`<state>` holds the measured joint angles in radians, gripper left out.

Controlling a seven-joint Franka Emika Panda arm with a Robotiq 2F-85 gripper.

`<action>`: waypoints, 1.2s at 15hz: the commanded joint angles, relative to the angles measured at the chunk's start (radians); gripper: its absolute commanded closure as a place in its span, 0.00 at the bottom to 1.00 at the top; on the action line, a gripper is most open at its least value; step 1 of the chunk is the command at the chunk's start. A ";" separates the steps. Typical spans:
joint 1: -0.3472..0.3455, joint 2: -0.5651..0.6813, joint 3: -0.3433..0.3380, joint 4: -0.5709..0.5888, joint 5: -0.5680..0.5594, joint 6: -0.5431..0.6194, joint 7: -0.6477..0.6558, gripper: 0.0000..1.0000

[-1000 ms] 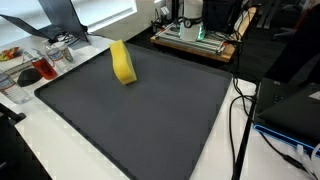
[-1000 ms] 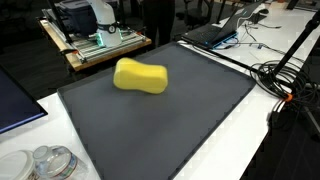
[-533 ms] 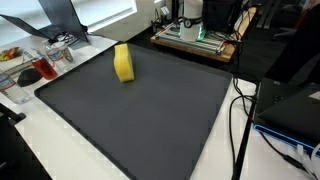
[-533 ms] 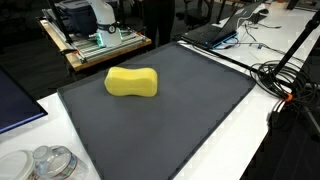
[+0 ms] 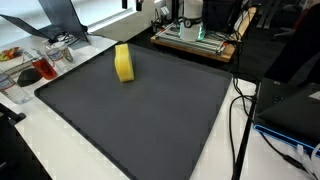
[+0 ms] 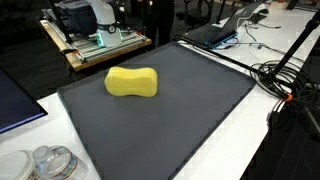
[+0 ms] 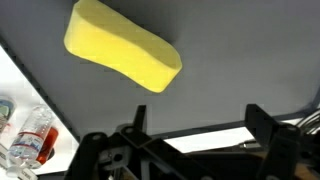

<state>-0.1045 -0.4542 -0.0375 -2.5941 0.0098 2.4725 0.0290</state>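
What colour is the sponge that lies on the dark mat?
The sponge is plain yellow, without pattern; the wrist view shows it best.

Bright, even room light fills both exterior views; the yellow waisted foam sponge point(image 6: 132, 82) casts only a faint shadow on the dark grey matte mat point(image 6: 185, 115). In the wrist view the black tool point(image 7: 198, 128) below the sponge is a blurred silhouette, and the white surface point(image 7: 20, 100) left of the sponge glares

Yellow sponge point(image 6: 132, 82), dark grey mat point(image 6: 190, 110)
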 commanded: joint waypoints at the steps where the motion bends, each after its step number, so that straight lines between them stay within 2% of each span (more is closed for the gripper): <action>1: -0.007 0.007 -0.003 0.008 -0.035 -0.007 0.011 0.00; 8: -0.007 0.014 -0.003 0.010 -0.042 -0.007 0.013 0.00; 9: -0.075 0.050 0.043 0.011 -0.141 0.053 0.103 0.00; 13: -0.200 0.128 0.164 0.027 -0.458 0.180 0.270 0.00; 17: -0.242 0.182 0.291 0.089 -0.782 0.156 0.530 0.00; 18: -0.268 0.197 0.345 0.116 -0.834 0.131 0.585 0.00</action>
<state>-0.3241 -0.3045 0.2009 -2.5561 -0.6610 2.6488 0.4564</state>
